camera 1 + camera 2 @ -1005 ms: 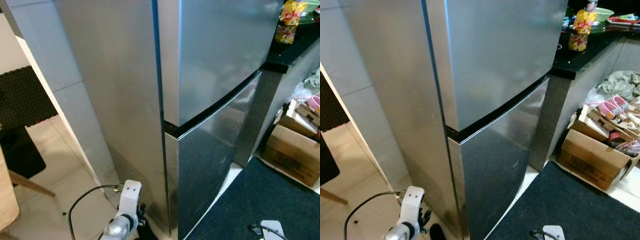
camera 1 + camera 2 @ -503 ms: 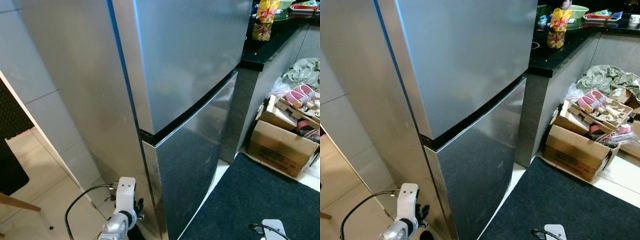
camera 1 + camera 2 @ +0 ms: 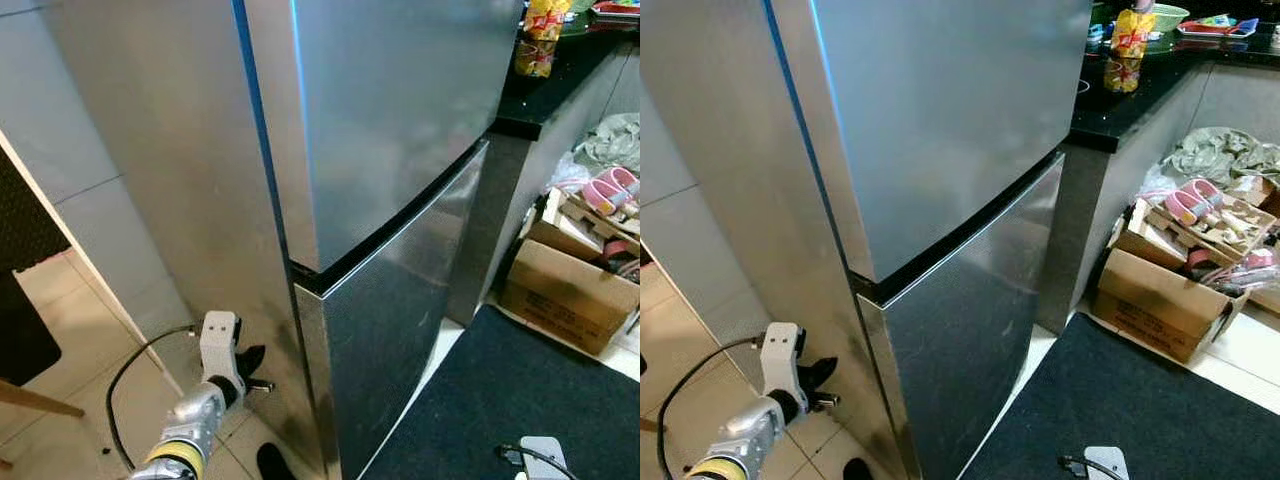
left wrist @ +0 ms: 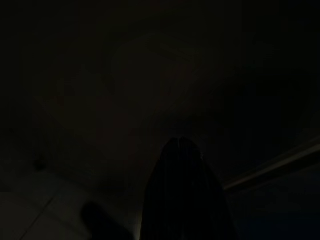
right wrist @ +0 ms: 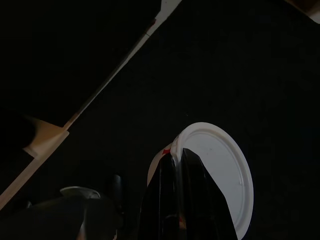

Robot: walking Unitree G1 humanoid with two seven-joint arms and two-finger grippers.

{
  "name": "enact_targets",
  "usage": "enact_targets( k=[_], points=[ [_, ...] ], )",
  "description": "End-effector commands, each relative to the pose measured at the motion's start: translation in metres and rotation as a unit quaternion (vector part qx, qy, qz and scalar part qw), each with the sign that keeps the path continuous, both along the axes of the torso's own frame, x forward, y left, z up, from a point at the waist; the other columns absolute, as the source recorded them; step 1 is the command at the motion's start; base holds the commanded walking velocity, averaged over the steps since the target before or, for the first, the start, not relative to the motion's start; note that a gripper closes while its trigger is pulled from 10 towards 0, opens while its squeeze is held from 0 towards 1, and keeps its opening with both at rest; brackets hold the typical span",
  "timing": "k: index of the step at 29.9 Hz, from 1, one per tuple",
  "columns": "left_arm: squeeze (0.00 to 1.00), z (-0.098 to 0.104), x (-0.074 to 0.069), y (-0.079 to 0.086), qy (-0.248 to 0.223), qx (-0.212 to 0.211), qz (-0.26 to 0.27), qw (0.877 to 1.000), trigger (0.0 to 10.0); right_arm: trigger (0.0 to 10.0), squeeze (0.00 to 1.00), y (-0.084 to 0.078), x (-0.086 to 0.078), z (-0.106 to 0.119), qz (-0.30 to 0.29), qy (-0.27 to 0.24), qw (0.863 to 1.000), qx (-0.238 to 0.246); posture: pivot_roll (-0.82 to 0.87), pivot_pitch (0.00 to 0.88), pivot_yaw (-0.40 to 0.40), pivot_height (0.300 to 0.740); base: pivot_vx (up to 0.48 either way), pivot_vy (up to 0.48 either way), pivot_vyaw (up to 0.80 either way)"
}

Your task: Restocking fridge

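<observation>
**Both fridge doors closed, a white tub in the right gripper**

The steel fridge [image 3: 400, 150] stands with its upper door and lower door [image 3: 390, 340] both closed, a dark seam between them. The left gripper [image 3: 252, 368] hangs low beside the fridge's left side panel, near its bottom front corner, above the tiled floor [image 3: 70, 420]. In the left wrist view its black fingers [image 4: 182, 200] lie pressed together, holding nothing; the rest there is too dark to read.

In the right wrist view, the right gripper [image 5: 181, 165] has its fingers closed over the rim of a white tub [image 5: 220, 175] with a round lid, above the dark mat [image 3: 1140, 410] lying before the fridge.

Right of the fridge runs a black counter [image 3: 1130, 105] with a yellow packet [image 3: 1127, 45] near its front edge. On the floor below sits a cardboard box [image 3: 1160, 305] holding pink slippers [image 3: 1192, 200].
</observation>
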State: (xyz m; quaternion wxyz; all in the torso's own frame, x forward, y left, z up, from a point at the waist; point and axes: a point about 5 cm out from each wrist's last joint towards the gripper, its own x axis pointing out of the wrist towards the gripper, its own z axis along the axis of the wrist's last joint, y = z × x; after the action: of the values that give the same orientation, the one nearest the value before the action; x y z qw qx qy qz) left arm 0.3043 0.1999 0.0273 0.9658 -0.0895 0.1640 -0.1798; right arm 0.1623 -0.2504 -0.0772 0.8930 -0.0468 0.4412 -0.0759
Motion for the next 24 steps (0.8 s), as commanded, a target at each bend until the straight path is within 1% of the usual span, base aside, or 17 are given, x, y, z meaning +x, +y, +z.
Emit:
enact_targets(
  k=[1,2,3,6,8,9,11,12,13,17,19,21,22,24],
  points=[
    [0.00,0.009,0.004,0.004,-0.015,-0.013,-0.027,0.999,0.0,10.0,0.00,0.001,0.002,0.001,-0.013,-0.007,1.000,0.006,-0.18,0.004,0.066,0.740,0.000,0.000,0.00],
    [0.00,0.010,0.003,-0.002,-0.015,-0.025,-0.064,0.997,0.0,10.0,0.00,0.000,0.002,0.001,-0.014,-0.007,1.000,0.007,-0.18,0.003,0.065,0.740,0.000,0.000,0.00],
    [0.00,0.010,0.002,-0.006,-0.013,-0.030,-0.090,0.995,0.0,10.0,0.00,0.000,0.002,0.001,-0.014,-0.006,1.000,0.007,-0.18,0.002,0.064,0.740,0.000,0.000,0.00],
    [0.00,0.009,-0.001,-0.018,-0.010,-0.026,-0.147,0.989,0.0,10.0,0.00,0.000,0.002,0.001,-0.012,-0.004,1.000,0.005,-0.18,0.003,0.061,0.740,0.000,0.000,0.00],
    [0.00,0.010,0.000,-0.022,-0.016,-0.021,-0.159,0.987,0.0,10.0,0.00,0.000,0.003,0.001,-0.008,-0.002,1.000,0.002,-0.18,0.001,0.060,0.740,0.000,0.000,0.00],
    [0.00,0.012,0.002,-0.024,-0.022,-0.018,-0.162,0.986,0.4,10.0,0.00,-0.001,0.003,0.001,-0.008,-0.001,1.000,0.002,-0.18,0.000,0.059,0.740,0.000,0.000,0.00],
    [0.00,0.013,0.003,-0.026,-0.025,-0.016,-0.163,0.986,0.4,10.0,0.00,-0.001,0.003,0.001,-0.008,-0.001,1.000,0.001,-0.18,0.000,0.059,0.740,0.000,0.000,0.00],
    [0.00,0.014,0.005,-0.027,-0.032,-0.006,-0.164,0.986,7.5,10.0,0.00,-0.002,0.003,0.001,-0.008,-0.001,1.000,0.001,-0.18,0.000,0.059,0.740,0.000,0.000,0.00],
    [0.00,0.016,0.007,-0.031,-0.039,0.009,-0.169,0.985,10.0,10.0,0.00,-0.002,0.004,0.002,-0.008,-0.001,1.000,0.000,-0.18,0.000,0.058,0.740,0.000,0.000,0.00],
    [0.00,0.018,0.009,-0.033,-0.045,0.018,-0.177,0.983,10.0,10.0,0.00,-0.003,0.005,0.002,-0.007,-0.002,1.000,-0.001,-0.19,0.000,0.058,0.740,0.000,0.000,0.00],
    [0.00,0.024,0.013,-0.043,-0.061,0.023,-0.199,0.978,10.0,10.0,0.00,-0.005,0.005,0.003,-0.007,-0.001,1.000,-0.004,-0.19,0.000,0.057,0.740,0.000,0.000,0.00],
    [0.00,0.027,0.015,-0.047,-0.068,0.026,-0.204,0.976,10.0,10.0,0.00,-0.006,0.005,0.003,-0.006,0.000,1.000,-0.005,-0.19,0.000,0.057,0.740,0.000,0.000,0.00],
    [0.00,0.028,0.016,-0.049,-0.070,0.026,-0.204,0.976,10.0,10.0,0.00,-0.006,0.005,0.003,-0.006,0.000,1.000,-0.005,-0.19,0.000,0.057,0.740,0.000,0.000,0.00],
    [0.00,0.030,0.019,-0.054,-0.066,0.009,-0.208,0.976,10.0,10.0,0.00,-0.006,0.005,0.003,-0.006,0.000,1.000,-0.005,-0.19,0.000,0.057,0.740,0.000,0.000,0.00]
  ],
)
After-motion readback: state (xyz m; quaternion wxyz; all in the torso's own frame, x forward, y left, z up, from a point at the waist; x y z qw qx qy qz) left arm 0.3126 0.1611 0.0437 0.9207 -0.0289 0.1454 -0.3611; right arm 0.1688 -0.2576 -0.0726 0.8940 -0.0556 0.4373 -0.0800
